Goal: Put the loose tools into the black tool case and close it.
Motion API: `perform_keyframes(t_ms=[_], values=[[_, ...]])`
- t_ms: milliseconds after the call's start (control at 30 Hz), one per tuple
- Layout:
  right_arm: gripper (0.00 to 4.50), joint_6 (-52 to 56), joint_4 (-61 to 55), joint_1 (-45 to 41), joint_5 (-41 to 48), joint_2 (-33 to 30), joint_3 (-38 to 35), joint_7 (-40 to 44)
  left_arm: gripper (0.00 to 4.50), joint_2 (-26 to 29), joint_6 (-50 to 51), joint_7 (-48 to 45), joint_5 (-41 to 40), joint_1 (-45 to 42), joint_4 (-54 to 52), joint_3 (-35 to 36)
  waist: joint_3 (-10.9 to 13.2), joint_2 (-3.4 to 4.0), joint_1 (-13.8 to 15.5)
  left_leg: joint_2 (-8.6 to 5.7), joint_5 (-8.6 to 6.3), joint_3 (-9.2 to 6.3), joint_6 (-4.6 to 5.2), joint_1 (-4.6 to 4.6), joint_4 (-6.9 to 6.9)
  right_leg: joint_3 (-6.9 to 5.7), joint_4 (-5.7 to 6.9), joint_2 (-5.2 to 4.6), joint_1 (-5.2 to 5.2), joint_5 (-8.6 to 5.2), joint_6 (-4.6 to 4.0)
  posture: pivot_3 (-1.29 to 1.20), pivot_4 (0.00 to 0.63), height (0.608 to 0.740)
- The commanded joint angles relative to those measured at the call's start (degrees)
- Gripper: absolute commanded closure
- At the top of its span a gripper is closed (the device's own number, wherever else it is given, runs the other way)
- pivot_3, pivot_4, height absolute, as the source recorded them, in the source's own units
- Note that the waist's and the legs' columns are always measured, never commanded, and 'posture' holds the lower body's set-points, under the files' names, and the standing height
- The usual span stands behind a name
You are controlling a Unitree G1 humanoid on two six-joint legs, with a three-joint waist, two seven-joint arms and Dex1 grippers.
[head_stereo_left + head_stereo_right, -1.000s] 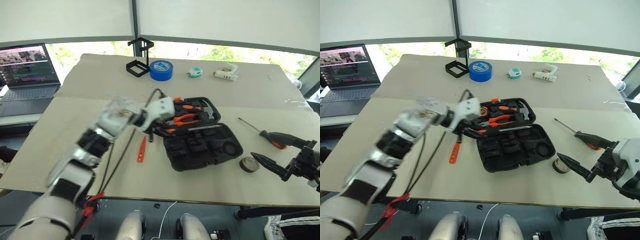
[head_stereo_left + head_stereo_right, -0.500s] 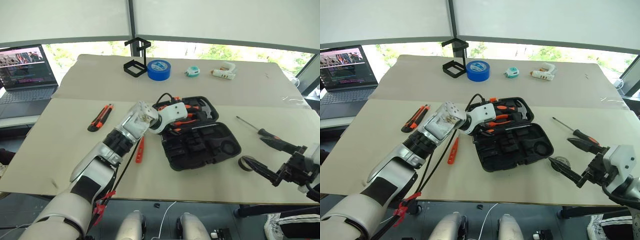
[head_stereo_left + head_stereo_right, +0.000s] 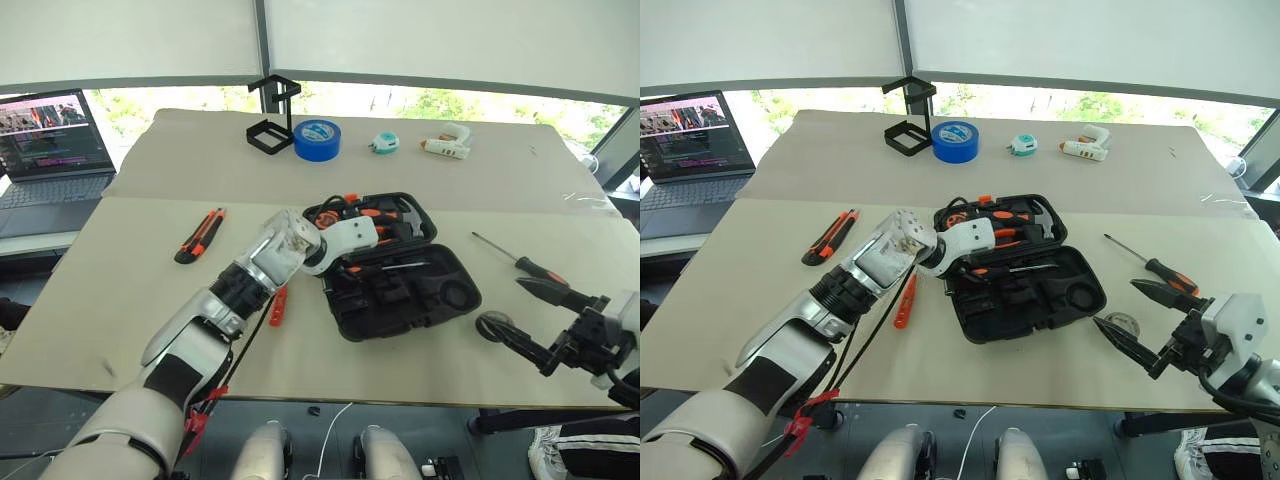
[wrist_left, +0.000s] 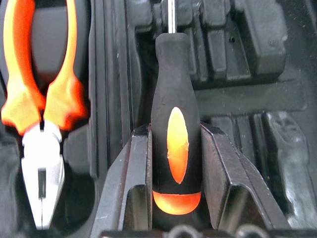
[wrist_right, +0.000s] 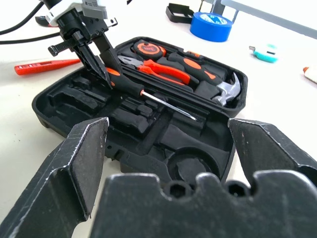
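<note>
The black tool case (image 3: 452, 300) lies open mid-table, with pliers (image 4: 42, 99) and a hammer in its far half. My left gripper (image 3: 338, 264) is shut on a black-and-orange screwdriver (image 4: 176, 144), held low over the case's slots with its shaft (image 5: 166, 105) pointing right. A second screwdriver (image 3: 520, 264) lies on the table right of the case. The small grey tape roll (image 3: 492, 324) sits near the front edge, right beside my open right gripper (image 3: 527, 315). The utility knife (image 3: 200, 234) lies at the left. The slim orange tester pen (image 3: 279, 303) lies just left of the case.
Along the table's far side stand a black wire-frame stand (image 3: 273, 120), a big blue tape roll (image 3: 318, 139), a small teal tape measure (image 3: 384, 143) and a white glue gun (image 3: 447, 146). A laptop (image 3: 50, 150) sits off the table's left.
My left gripper has sunk and tipped downward with the screwdriver, bringing it close over the case's slots. The right gripper has stayed open beside the tape roll.
</note>
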Motion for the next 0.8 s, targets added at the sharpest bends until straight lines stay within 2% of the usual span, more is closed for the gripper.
perform_keyframes(t_ms=[33, 300, 367, 400, 533, 700, 800], values=[[0.00, 0.32, -2.10, 0.44, 1.09, 0.75, -0.28, -0.59, 3.65, -0.54, 1.90, 1.95, 0.11, 0.31, -0.53, 1.73, 0.00, 0.00, 0.07, 0.00, 0.00, 0.00, 0.00, 0.01, 0.00, 0.00, 0.00, 0.00, 0.01, 0.00, 0.00, 0.00, 0.150, 0.740], [0.00, 2.04, -4.52, 1.23, 1.88, 1.29, 0.35, -1.52, 3.65, -0.30, 1.98, 3.33, 1.33, -0.13, 0.30, 0.84, 0.00, 0.00, 0.06, -0.01, 0.00, 0.00, 0.00, 0.04, 0.02, 0.00, 0.02, -0.02, 0.04, 0.00, 0.00, 0.00, 0.150, 0.740], [0.00, 2.91, -5.68, 1.66, 2.34, 1.49, 0.41, -1.87, 2.64, -1.18, 0.33, 3.88, -0.57, 0.45, -1.46, 3.45, 0.00, 0.00, 0.05, 0.00, 0.00, 0.00, 0.00, 0.06, 0.02, 0.01, 0.02, 0.00, 0.04, 0.00, 0.00, 0.00, 0.150, 0.740], [0.00, 3.25, -6.15, 1.87, 2.58, 1.53, 0.39, -1.99, 2.45, -1.75, -0.40, 4.16, -1.77, 0.67, -2.44, 5.08, 0.00, 0.00, 0.07, 0.00, 0.00, 0.00, 0.00, 0.05, 0.02, 0.01, 0.03, -0.01, 0.04, 0.00, 0.00, 0.00, 0.150, 0.740], [0.00, 4.56, -7.34, 2.74, 3.73, 1.33, -0.07, -2.18, 1.07, -1.88, -1.87, 3.13, -6.16, 1.75, -8.25, 10.10, 0.00, 0.00, 0.14, 0.01, 0.00, -0.01, 0.00, -0.03, 0.04, 0.00, 0.03, -0.05, -0.01, 0.01, 0.00, 0.00, 0.150, 0.740], [0.00, 5.21, -7.64, 3.06, 4.03, 1.28, -0.42, -2.15, 1.07, 0.01, -5.61, 3.00, -6.92, 3.28, -9.78, 11.71, 0.00, 0.01, 0.12, 0.00, 0.00, 0.00, 0.00, -0.01, 0.03, -0.01, 0.00, -0.08, 0.01, 0.00, 0.00, 0.00, 0.150, 0.740], [0.00, 5.36, -7.69, 2.47, 3.64, 1.54, 0.28, -2.81, 1.76, -0.43, -10.81, 3.61, -6.78, 5.29, -5.01, 11.48, -0.02, 0.03, 0.04, 0.00, 0.00, 0.02, 0.00, 0.09, 0.00, 0.02, 0.00, -0.07, 0.06, 0.00, 0.00, 0.00, 0.150, 0.740]])
